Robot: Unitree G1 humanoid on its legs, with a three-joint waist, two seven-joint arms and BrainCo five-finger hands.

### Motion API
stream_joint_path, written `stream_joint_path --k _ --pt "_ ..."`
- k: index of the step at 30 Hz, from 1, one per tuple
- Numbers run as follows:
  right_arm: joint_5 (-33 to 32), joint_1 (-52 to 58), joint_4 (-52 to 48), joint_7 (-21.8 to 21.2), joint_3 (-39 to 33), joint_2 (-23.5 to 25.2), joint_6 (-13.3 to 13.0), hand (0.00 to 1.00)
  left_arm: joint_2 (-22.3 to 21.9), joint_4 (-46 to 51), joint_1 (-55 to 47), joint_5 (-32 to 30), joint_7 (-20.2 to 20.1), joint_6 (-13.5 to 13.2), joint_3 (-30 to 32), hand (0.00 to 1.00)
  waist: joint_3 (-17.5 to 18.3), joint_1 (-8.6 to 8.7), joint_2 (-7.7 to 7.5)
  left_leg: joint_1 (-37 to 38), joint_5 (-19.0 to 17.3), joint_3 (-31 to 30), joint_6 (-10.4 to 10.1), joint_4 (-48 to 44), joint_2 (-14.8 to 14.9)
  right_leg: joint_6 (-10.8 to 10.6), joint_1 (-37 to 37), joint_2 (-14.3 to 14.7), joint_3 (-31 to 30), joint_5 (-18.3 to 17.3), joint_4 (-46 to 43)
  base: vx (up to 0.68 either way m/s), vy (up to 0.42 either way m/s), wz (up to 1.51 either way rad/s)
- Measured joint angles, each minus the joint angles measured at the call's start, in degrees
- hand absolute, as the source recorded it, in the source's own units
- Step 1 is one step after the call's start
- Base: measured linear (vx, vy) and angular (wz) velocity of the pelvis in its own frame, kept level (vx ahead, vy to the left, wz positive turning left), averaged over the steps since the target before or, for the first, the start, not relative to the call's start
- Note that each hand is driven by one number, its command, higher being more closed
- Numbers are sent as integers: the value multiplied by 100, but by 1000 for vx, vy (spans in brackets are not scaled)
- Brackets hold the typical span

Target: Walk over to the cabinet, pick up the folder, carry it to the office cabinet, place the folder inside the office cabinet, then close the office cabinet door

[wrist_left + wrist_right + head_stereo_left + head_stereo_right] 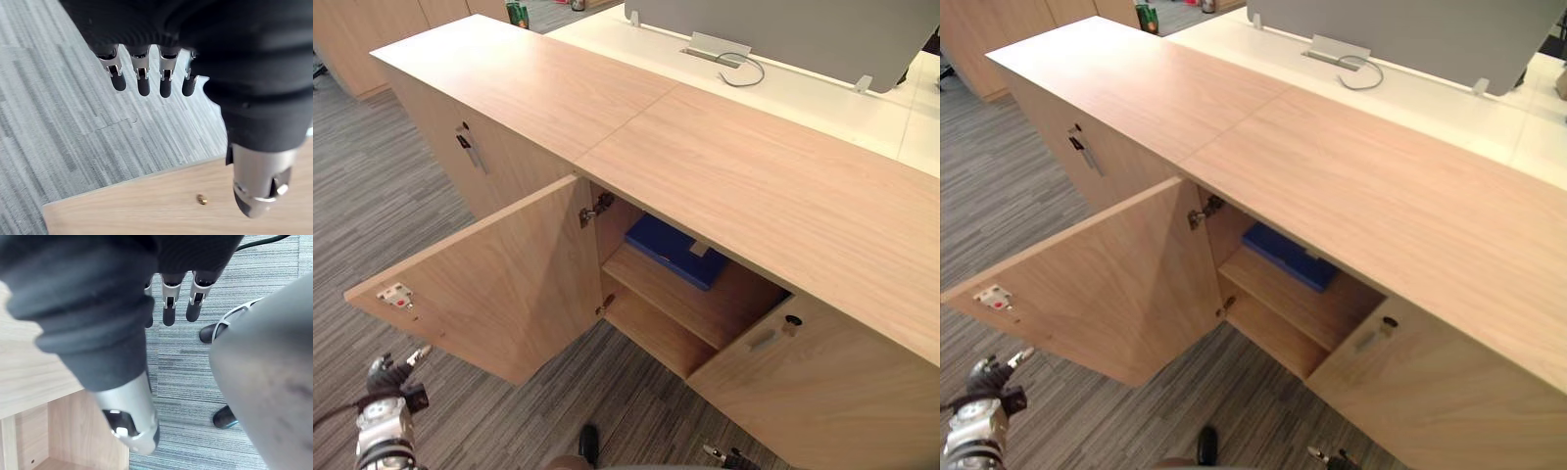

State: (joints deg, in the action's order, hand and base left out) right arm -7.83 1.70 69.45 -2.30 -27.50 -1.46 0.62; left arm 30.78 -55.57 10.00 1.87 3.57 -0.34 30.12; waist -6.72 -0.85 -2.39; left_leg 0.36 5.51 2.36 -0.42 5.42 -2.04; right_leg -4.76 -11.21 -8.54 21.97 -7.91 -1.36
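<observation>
Cabinet (734,166) of pale wood spans the view, its door (489,284) swung wide open. Inside, the blue folder (674,250) lies flat on the upper shelf (685,304). Left hand (143,81) and right hand (168,308) hang low over the carpet (362,196), fingers straight and relaxed, both empty.

Inside the open cabinet (754,186), the upper shelf (690,304) carries a blue folder (668,247), flat toward its back left corner, its front edge bare. The cabinet stands on grey striped carpet (362,196).
</observation>
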Motion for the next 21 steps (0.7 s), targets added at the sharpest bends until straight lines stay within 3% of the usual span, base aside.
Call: stream_joint_path --k 8,17,21 --pt "-5 179 -147 -13 3 -16 -22 0 293 975 249 -584 181 64 -912 0 5 -161 5 62 -4 -9 -7 -8 50 72 29 34 -13 -40 -121 0 0 0" --pt "-2 214 -176 -75 9 -25 -22 0 332 1341 175 -1112 329 63 -988 0 32 -221 37 79 12 -1 -14 -6 64 74 33 38 -23 -41 -152 -23 4 -1" --pt "0 280 -230 -75 20 -29 -24 0 202 2385 -342 -1120 407 64 -1005 0 47 -288 56 74 27 -4 -11 -2 64 74 37 37 -23 -41 -158 -42 6 0"
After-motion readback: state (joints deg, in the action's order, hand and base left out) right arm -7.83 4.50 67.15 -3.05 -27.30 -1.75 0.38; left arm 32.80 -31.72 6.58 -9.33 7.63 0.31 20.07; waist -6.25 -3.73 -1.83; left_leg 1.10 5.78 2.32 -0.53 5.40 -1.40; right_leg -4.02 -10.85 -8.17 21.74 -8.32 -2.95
